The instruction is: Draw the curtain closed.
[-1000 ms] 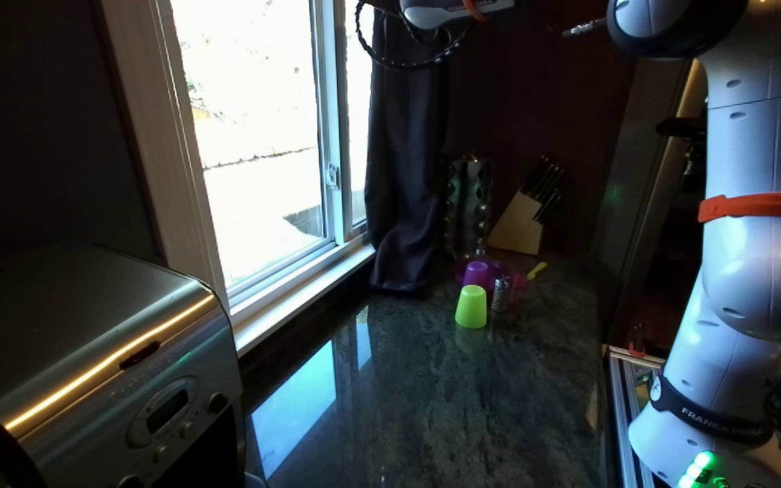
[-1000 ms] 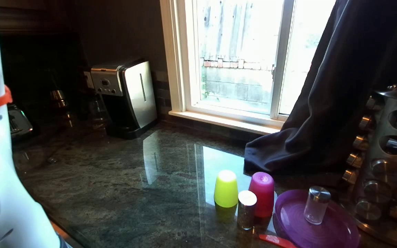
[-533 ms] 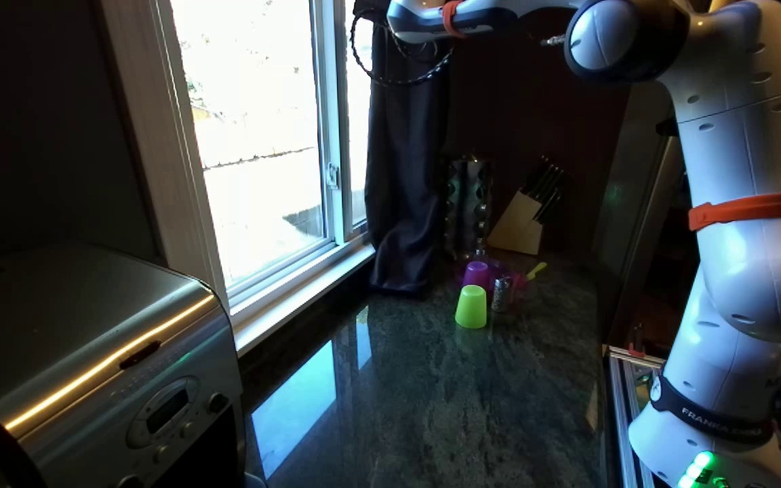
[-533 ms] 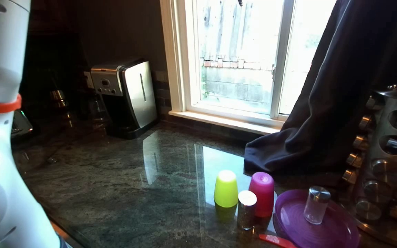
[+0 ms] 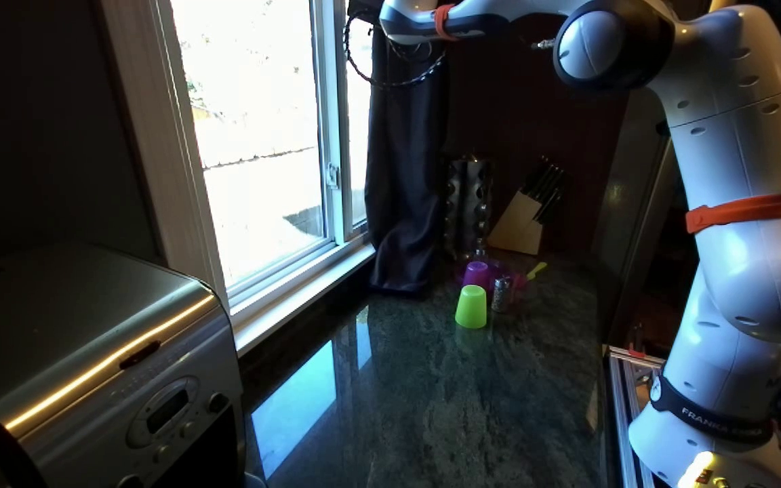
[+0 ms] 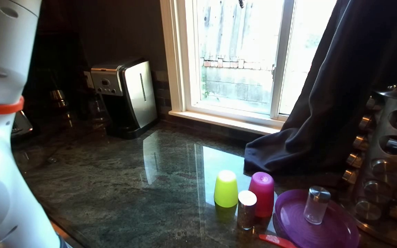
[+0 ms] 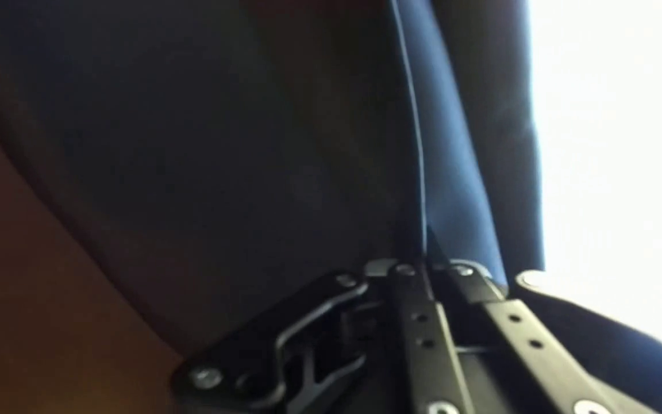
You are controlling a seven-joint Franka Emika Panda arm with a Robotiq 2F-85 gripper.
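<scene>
The tall dark curtain (image 5: pixel 404 163) hangs bunched at one side of the window, its bottom resting on the counter. Its wide folds (image 6: pixel 353 69) show in both exterior views. Dark curtain fabric fills most of the wrist view, and a thin pale edge of it runs down between the fingertips. My gripper (image 7: pixel 431 267) is shut on that edge of the curtain, the jaws close together. The gripper itself lies beyond the top of both exterior views, with only the forearm (image 5: pixel 478 20) and a looped cable seen near the curtain.
The window (image 6: pixel 240 58) stands beside the curtain, largely uncovered. On the counter are a green cup (image 6: pixel 226 189), a magenta cup (image 6: pixel 262 193), a shaker (image 6: pixel 246 210) and a purple plate (image 6: pixel 288 220). A spice rack (image 6: pixel 377 144), knife block (image 5: pixel 516 224) and coffee maker (image 6: pixel 138 100) also stand there.
In an exterior view the arm has come down and leftward, its forearm lower at the top. The base light has turned from green to yellow. The lower curtain looks the same.
</scene>
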